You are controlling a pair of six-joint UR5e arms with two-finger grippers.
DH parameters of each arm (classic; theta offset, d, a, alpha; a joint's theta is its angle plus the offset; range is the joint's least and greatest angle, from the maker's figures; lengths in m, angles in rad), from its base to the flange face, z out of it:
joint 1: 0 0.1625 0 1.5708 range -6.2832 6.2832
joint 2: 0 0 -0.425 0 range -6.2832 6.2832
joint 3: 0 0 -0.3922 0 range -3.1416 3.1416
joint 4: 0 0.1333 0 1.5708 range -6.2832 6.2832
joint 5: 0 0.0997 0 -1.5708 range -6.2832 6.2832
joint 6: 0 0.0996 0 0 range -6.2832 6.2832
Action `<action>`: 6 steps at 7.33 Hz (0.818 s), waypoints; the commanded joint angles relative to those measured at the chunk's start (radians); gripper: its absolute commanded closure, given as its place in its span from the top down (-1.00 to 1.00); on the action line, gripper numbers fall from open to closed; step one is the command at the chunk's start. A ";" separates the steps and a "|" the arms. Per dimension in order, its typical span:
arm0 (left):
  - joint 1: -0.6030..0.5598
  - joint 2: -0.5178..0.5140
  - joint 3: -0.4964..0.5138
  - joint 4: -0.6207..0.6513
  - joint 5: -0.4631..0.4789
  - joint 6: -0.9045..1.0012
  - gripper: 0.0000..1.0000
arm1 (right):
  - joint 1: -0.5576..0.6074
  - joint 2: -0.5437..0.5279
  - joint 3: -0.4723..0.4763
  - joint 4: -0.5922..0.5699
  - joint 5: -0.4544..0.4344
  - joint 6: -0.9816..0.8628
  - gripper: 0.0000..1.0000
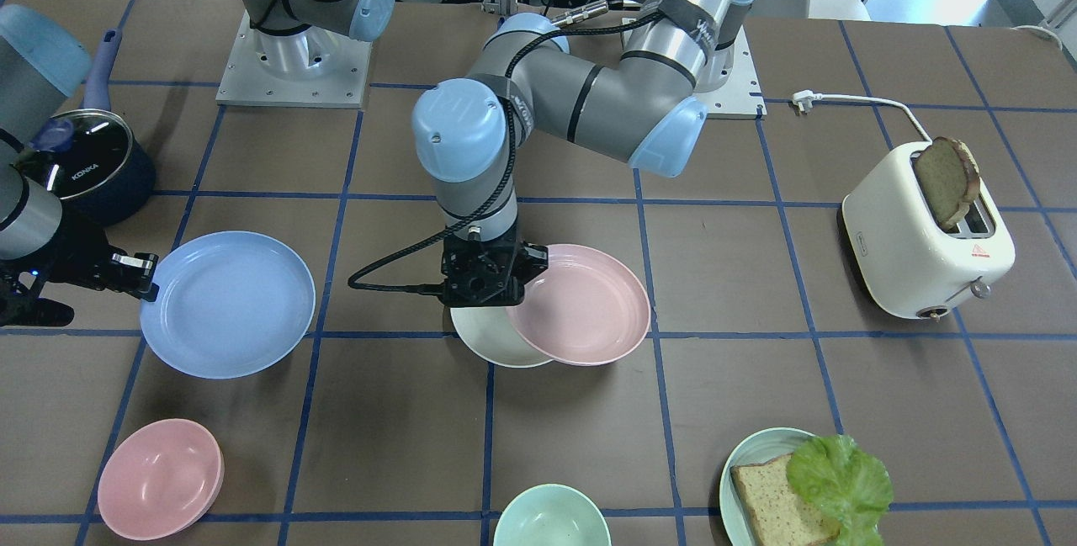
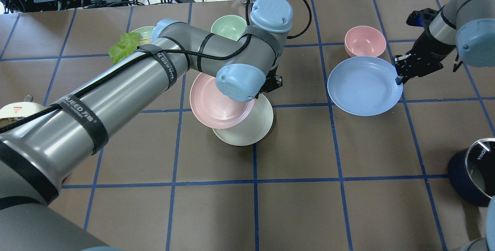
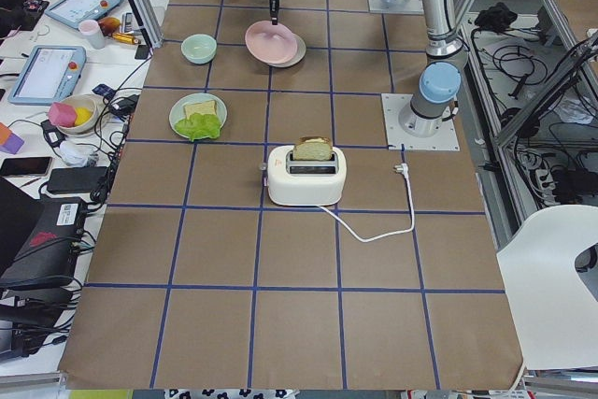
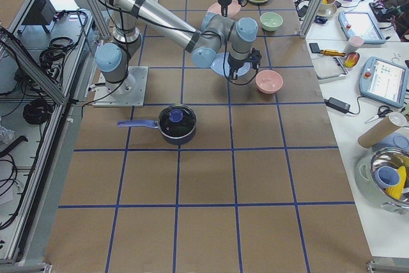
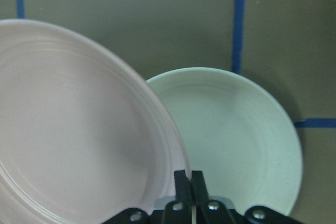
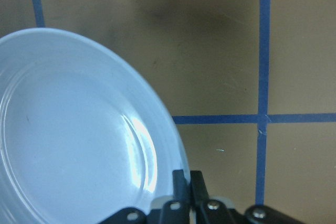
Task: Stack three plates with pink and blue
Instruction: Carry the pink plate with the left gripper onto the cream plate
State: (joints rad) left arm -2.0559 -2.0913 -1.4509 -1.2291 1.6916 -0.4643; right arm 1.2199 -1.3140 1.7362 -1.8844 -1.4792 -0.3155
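Observation:
My left gripper (image 1: 515, 289) (image 5: 189, 179) is shut on the near rim of the pale pink plate (image 1: 585, 306) (image 2: 216, 102) (image 5: 79, 140). It holds the plate tilted, partly over the cream-white plate (image 1: 488, 346) (image 2: 251, 125) (image 5: 236, 135), which lies flat on the table's middle. My right gripper (image 1: 150, 285) (image 2: 398, 79) (image 6: 188, 179) is shut on the rim of the light blue plate (image 1: 223, 302) (image 2: 363, 86) (image 6: 68, 140), which is low over the table about one grid square to the side of the other two.
A pink bowl (image 1: 160, 479) (image 2: 365, 41) sits beside the blue plate. A mint bowl (image 1: 551, 516), a pale green plate (image 1: 745, 462) with bread and lettuce, a toaster (image 1: 917, 251) and a dark lidded pot (image 1: 97, 163) (image 2: 471, 173) stand around the edges.

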 commanded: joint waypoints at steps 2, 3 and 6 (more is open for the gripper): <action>-0.044 -0.073 0.046 -0.059 -0.010 -0.014 -1.00 | 0.010 0.006 -0.021 0.019 -0.001 0.006 -1.00; -0.044 -0.090 0.046 -0.061 -0.010 -0.014 -1.00 | 0.012 0.004 -0.018 0.021 0.002 0.009 -1.00; -0.043 -0.078 0.055 -0.059 -0.048 -0.011 1.00 | 0.026 -0.004 -0.020 0.041 0.005 0.053 -1.00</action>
State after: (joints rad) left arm -2.1030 -2.1808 -1.4021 -1.2879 1.6642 -0.4780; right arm 1.2377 -1.3139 1.7164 -1.8498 -1.4747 -0.2828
